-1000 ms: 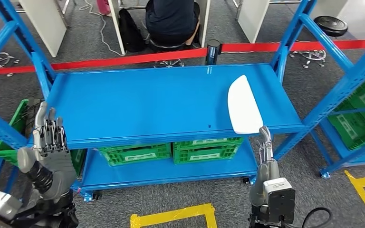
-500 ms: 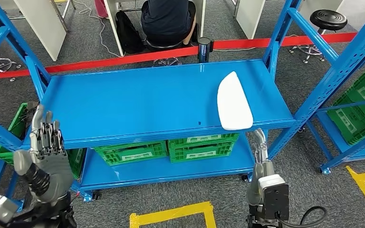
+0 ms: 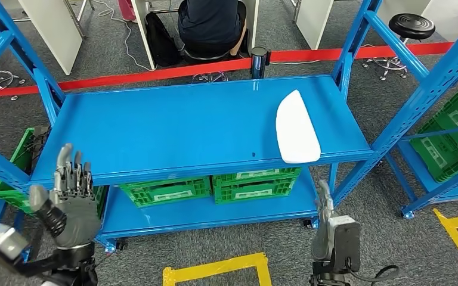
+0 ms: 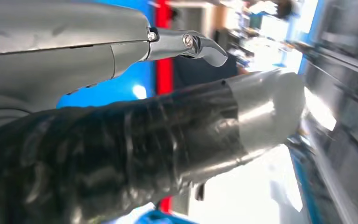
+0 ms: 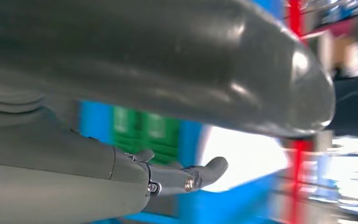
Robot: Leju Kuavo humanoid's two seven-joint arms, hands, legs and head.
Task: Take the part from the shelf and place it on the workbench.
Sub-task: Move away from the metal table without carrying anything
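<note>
A white curved part lies on the right end of the blue shelf, its near tip at the front edge. My right hand is low, below and just in front of that tip, fingers straight and holding nothing; in the right wrist view its fingers reach toward the blurred white part. My left hand is raised at the shelf's front left corner, fingers spread and empty; its thick thumb crosses the left wrist view.
Green crates sit on the lower shelf, more at the left and in the right rack. Blue uprights flank the shelf. A seated person is behind a red barrier tape. Yellow floor tape lies below.
The camera view shifted slightly. My right hand dropped lower, away from the part's near tip. My left hand moved a little right and lower. The part stayed on the shelf.
</note>
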